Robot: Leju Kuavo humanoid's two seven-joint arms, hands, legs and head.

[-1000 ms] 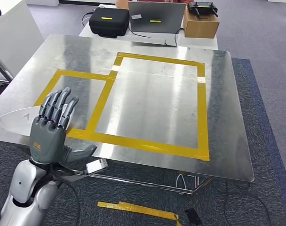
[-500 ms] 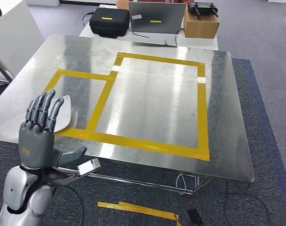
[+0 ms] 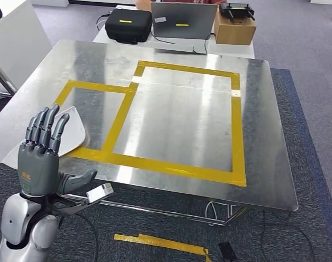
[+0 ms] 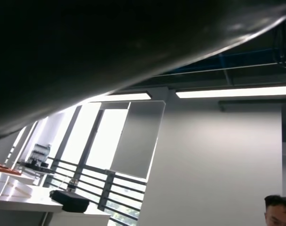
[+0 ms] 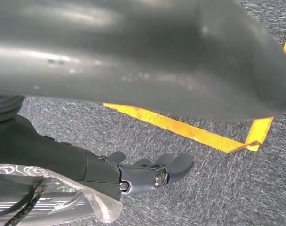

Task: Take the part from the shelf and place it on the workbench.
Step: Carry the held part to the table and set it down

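Partly hidden behind the left hand [image 3: 39, 158], the part [image 3: 71, 131] lies on the workbench [image 3: 263, 164]; fingers spread, holding nothing.

Left hand [image 3: 37, 164] raised, fingers [image 3: 43, 126] spread.

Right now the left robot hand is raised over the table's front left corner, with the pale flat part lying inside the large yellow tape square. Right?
Not quite. The head view shows the left robot hand raised there, but the pale flat part lies in the small yellow tape square, not the large one.
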